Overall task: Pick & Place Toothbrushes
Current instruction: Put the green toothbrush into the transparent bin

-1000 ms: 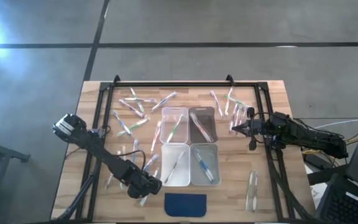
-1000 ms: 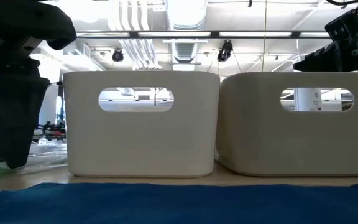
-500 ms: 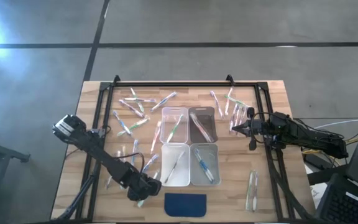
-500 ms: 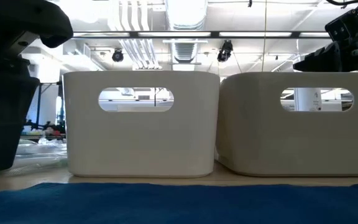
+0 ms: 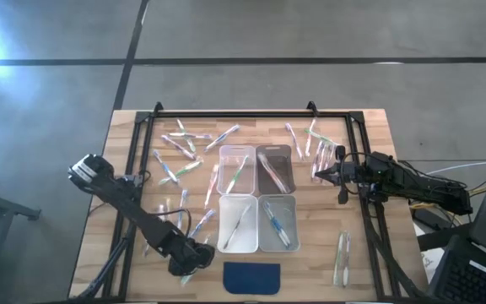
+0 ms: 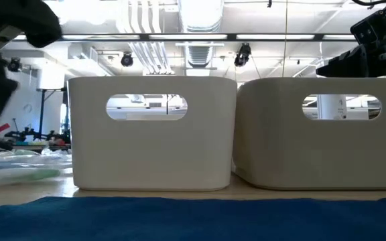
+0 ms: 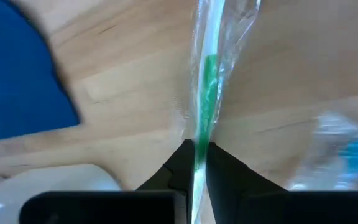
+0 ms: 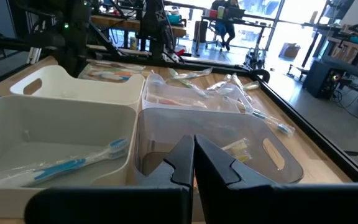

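Observation:
Many small wrapped toothbrushes (image 5: 180, 169) lie scattered on the wooden table, most of them far-left of the bins, with others at the far right (image 5: 315, 143) and near right (image 5: 341, 257). My left gripper (image 5: 189, 263) is near the table's near edge, left of the blue pad (image 5: 252, 277), and is shut on a green-accented toothbrush (image 7: 207, 81). My right gripper (image 5: 334, 174) hovers shut and holding nothing at the table's right side, right of the bins. My left gripper pinches the green-accented toothbrush in its clear wrapper between its two fingers (image 7: 219, 167), around the middle of the stick (image 7: 200, 144). The fingers lie along it, and one part runs straight ahead of them over the wood. I cannot tell whether it is lifted clear.
Four bins stand two by two mid-table: far left (image 5: 237, 169), far right (image 5: 275, 167), near left (image 5: 239, 224) and near right (image 5: 277, 224), each holding toothbrushes. A black frame (image 5: 226, 114) runs around the table. Another wrapped toothbrush (image 6: 19, 175) lies near the left gripper.
My left gripper has moved toward the table's near edge and slightly left, sliding out of the low view's left side. My right arm has kept still.

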Robot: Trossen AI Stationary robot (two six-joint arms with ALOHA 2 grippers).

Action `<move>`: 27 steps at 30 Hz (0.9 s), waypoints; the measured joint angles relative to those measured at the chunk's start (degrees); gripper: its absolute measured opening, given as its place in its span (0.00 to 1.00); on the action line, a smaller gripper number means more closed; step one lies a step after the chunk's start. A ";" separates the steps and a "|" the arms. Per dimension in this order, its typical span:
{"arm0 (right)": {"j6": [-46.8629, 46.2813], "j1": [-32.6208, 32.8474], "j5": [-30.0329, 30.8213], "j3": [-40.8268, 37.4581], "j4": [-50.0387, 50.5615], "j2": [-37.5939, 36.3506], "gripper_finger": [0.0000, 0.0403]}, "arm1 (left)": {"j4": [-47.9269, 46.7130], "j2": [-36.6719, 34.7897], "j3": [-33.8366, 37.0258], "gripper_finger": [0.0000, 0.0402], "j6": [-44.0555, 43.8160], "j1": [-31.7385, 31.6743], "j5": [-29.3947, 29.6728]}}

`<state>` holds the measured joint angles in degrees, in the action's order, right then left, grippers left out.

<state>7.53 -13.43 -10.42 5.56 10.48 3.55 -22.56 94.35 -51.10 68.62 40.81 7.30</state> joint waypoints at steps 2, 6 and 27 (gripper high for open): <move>0.00 0.02 0.00 0.00 0.00 -0.01 0.02 | -0.42 -1.83 0.12 0.07 -1.47 0.34 -0.86; 0.00 0.00 0.00 0.00 0.00 0.00 0.02 | -0.29 -5.04 -0.03 0.02 -4.75 0.86 -1.34; 0.00 0.01 -0.02 0.00 0.00 0.00 0.02 | 1.08 -19.40 -2.44 0.00 -38.25 1.11 13.86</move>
<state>7.53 -13.42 -10.44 5.56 10.48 3.55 -21.47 74.95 -53.54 30.36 41.91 21.16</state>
